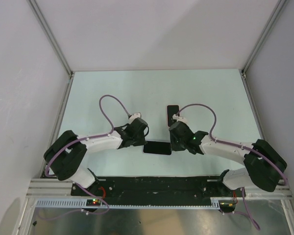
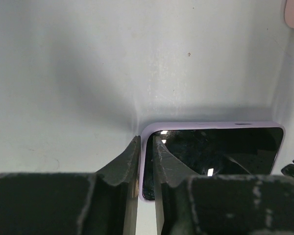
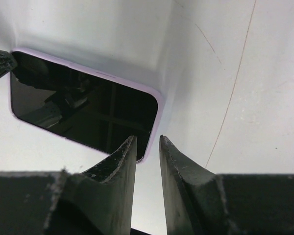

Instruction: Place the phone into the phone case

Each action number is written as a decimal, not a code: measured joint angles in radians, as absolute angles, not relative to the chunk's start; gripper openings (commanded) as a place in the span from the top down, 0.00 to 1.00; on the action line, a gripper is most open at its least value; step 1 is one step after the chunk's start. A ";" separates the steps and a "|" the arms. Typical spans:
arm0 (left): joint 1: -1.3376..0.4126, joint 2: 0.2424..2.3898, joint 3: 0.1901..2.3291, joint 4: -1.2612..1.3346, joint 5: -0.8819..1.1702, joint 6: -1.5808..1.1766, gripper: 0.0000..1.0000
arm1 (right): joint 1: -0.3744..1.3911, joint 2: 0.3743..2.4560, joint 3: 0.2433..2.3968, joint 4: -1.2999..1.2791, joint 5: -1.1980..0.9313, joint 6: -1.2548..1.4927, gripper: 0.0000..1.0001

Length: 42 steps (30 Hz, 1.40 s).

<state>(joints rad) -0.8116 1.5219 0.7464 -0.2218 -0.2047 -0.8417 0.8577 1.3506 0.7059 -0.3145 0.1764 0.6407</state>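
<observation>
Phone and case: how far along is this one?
Looks done: the phone sits inside the lavender case, with rim showing around it. In hand: left gripper and right gripper straddle its end rims. Remaining: let go; full seating cannot be confirmed.

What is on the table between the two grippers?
A phone, dark screen up with a lilac rim, lies flat between the left gripper and right gripper. The top view shows it.
</observation>
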 measured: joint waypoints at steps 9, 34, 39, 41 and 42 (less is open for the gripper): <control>-0.814 1.505 0.729 -0.223 -0.202 -0.856 0.82 | 0.867 1.428 0.705 -0.288 0.167 0.649 0.70; -0.871 1.568 0.764 -0.278 -0.286 -0.952 0.90 | 0.881 1.419 0.665 -0.218 0.175 0.667 0.71; -0.877 1.568 0.752 -0.259 -0.301 -0.977 0.90 | 0.883 1.417 0.660 -0.211 0.176 0.673 0.71; -0.877 1.564 0.747 -0.252 -0.302 -0.985 0.92 | 0.884 1.415 0.659 -0.210 0.178 0.673 0.71; -0.877 1.560 0.743 -0.247 -0.302 -0.988 0.93 | 0.885 1.414 0.658 -0.209 0.178 0.674 0.71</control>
<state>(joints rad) -0.8768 1.5604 0.7425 -0.2470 -0.3023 -0.9878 0.8848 1.4139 0.6579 -0.2089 0.1783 0.6739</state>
